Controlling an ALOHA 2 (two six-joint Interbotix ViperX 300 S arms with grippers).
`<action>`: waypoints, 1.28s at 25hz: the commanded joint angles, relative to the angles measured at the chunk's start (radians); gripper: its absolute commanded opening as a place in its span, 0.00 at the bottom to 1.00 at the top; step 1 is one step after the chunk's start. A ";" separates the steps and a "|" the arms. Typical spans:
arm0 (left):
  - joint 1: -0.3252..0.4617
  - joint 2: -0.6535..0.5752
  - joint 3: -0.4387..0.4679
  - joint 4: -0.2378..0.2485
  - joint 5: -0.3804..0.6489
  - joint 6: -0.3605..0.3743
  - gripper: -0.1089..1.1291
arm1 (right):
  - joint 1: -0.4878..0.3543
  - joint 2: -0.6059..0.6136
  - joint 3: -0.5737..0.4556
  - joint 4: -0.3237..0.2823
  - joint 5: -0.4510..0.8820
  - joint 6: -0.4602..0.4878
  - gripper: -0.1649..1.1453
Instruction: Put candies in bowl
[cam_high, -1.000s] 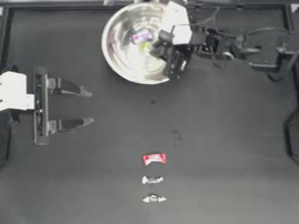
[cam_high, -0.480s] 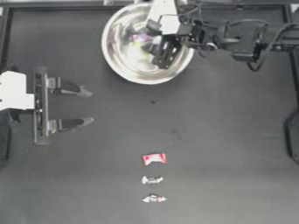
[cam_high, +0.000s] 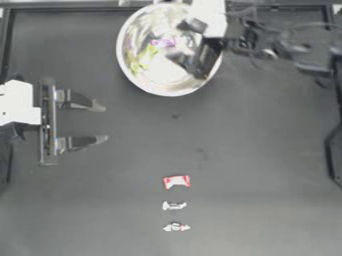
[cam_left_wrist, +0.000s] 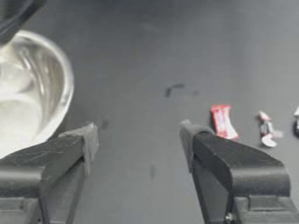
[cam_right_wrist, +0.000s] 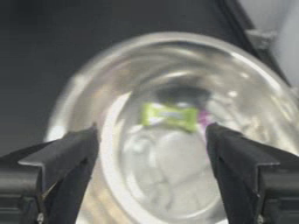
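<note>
The dark table lies under me, the bowl at its far edge; my right gripper hangs over the bowl, jaws spread wide and empty; the yellow-green candy lies inside, a pink candy touching it; my left gripper waits at the left side, jaws wide; the red candy and two whitish candies sit in a row on the near table.
</note>
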 joint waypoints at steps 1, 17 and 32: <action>0.006 -0.002 -0.009 -0.002 0.008 0.000 0.83 | 0.064 -0.160 0.087 0.003 -0.034 -0.002 0.88; 0.031 0.063 -0.120 -0.040 0.187 -0.002 0.86 | 0.302 -0.551 0.443 0.135 -0.058 0.003 0.88; -0.049 0.468 -0.426 -0.038 0.371 -0.057 0.87 | 0.331 -0.706 0.554 0.150 -0.020 0.003 0.88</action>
